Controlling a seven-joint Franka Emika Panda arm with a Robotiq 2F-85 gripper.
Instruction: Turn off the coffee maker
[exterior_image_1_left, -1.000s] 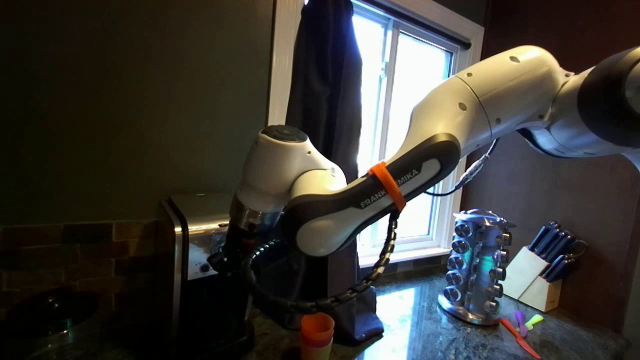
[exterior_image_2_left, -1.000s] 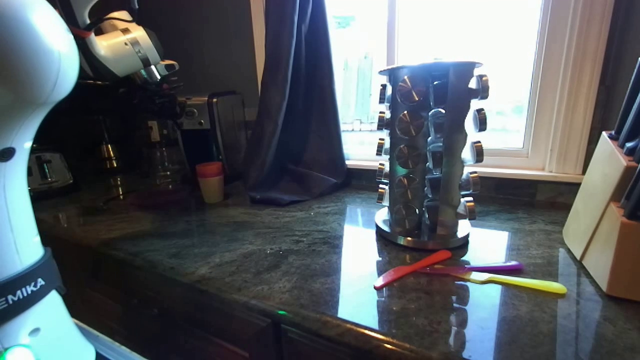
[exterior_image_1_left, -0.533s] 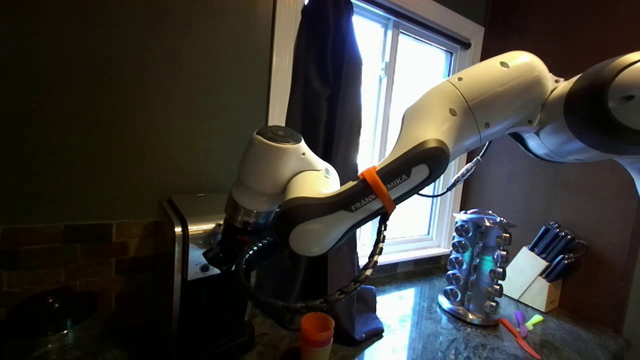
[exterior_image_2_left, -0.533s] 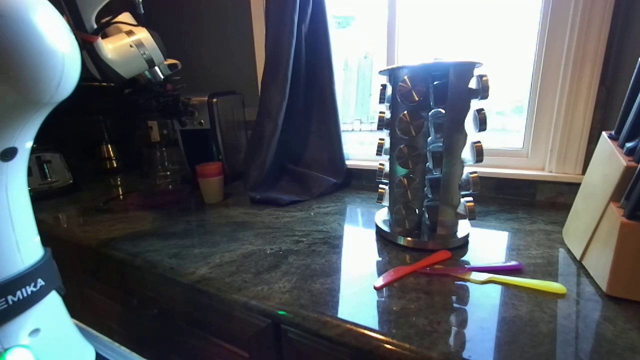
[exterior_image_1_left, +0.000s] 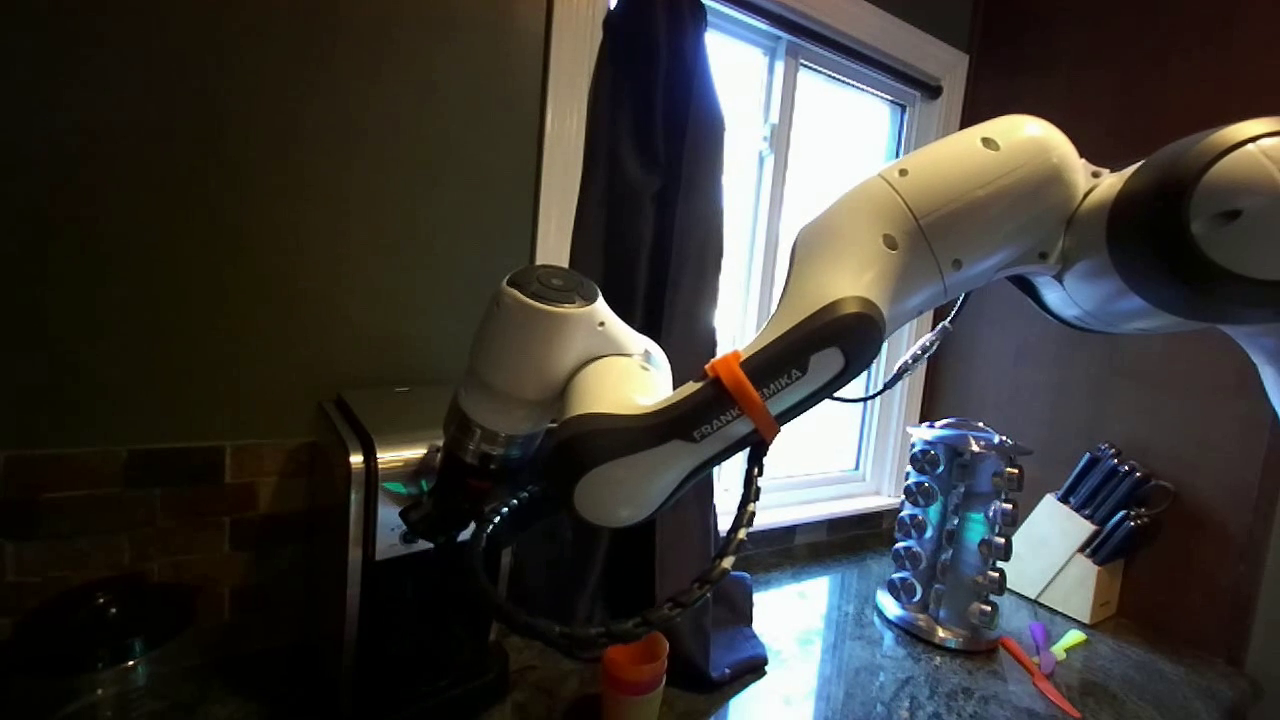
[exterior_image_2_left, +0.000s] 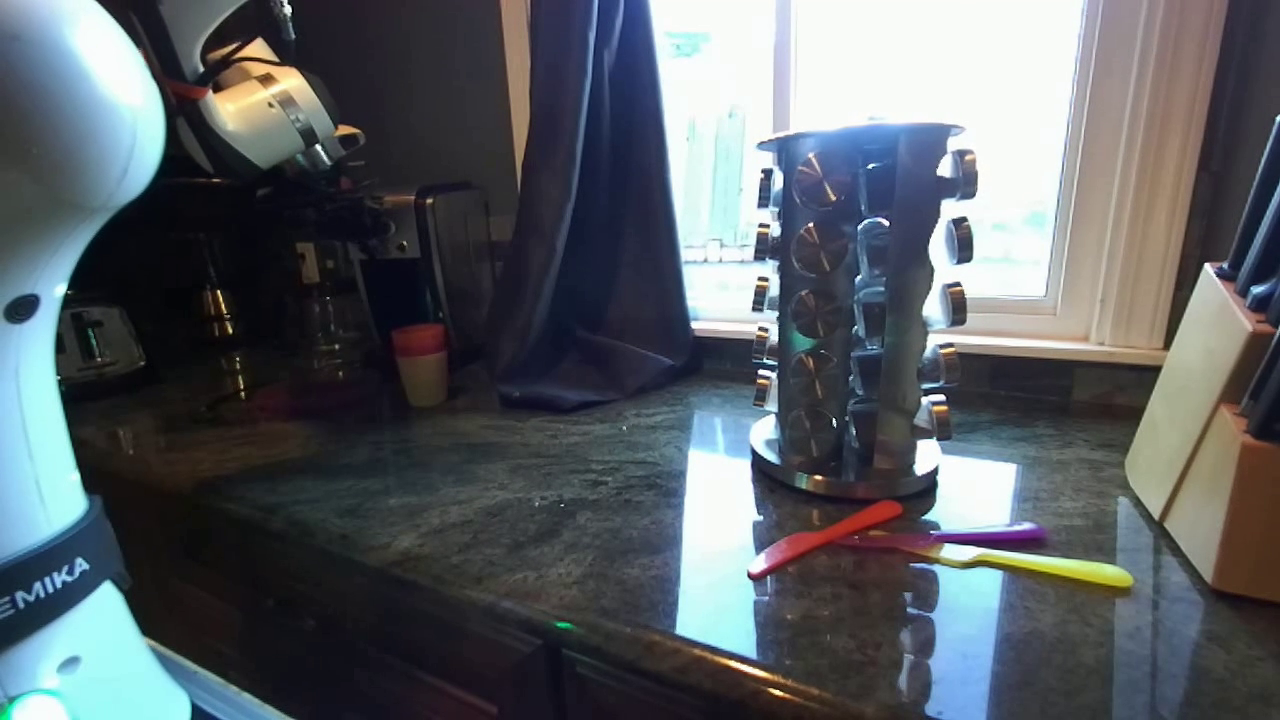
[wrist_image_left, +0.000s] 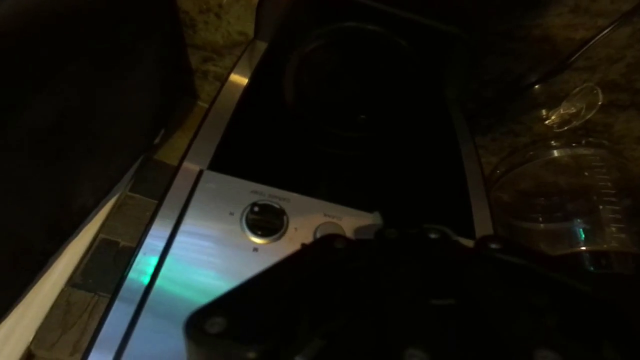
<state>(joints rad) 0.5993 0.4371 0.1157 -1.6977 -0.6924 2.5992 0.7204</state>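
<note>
Wrist view, coffee maker (wrist_image_left: 303, 212) just behind gripper (wrist_image_left: 407, 237), cannot tell if spread or pressed together

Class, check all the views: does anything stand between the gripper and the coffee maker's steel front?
Nothing visible stands between the gripper and the coffee maker, though the gripper hides part of its steel front, so contact cannot be judged. The stacked cups stand lower, on the counter, apparently off the path.

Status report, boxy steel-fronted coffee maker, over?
Black gripper at steel control panel; jaws and contact unclear. Coffee maker: power state unreadable. Orange-topped cup stack nearby, apparently not blocking.
</note>
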